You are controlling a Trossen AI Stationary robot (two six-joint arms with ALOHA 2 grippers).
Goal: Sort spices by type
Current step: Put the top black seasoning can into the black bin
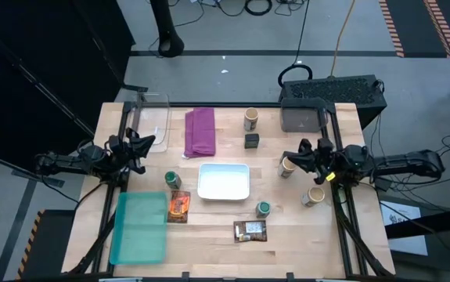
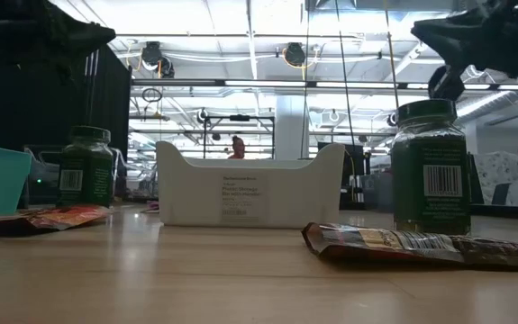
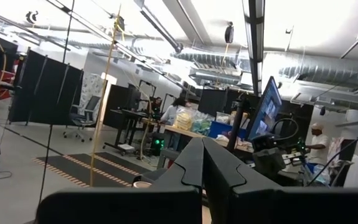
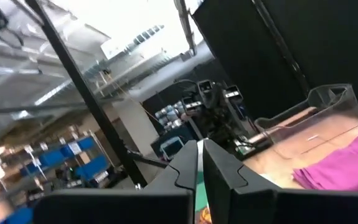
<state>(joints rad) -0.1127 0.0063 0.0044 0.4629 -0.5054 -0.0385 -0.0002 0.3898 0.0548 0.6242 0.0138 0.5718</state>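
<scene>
1. Fingers on both arms sat pressed together and empty: left gripper (image 1: 145,146) hovered at the table's (image 1: 303,243) left side near a clear bin (image 1: 150,117), right gripper (image 1: 299,157) at the right side just beside a tan-lid jar (image 1: 286,166).
2. Other tan-lid jars: one at the far edge (image 1: 250,119), one near the right arm (image 1: 313,196).
3. Green-lid jars (image 1: 173,180) and (image 1: 264,208) flanked the white tray (image 1: 224,181), standing upright.
4. Orange packet (image 1: 179,205) lay beside the teal bin (image 1: 139,227); dark brown packet (image 1: 250,230) lay at the near edge.
5. Judgement: jars looked rigid, light, smooth-sided, possibly slippery; best pinched across the body just below the lid.
6. Judgement: packets looked thin, floppy and flat on the wood; an edge pinch seemed needed and could crumple them.
</scene>
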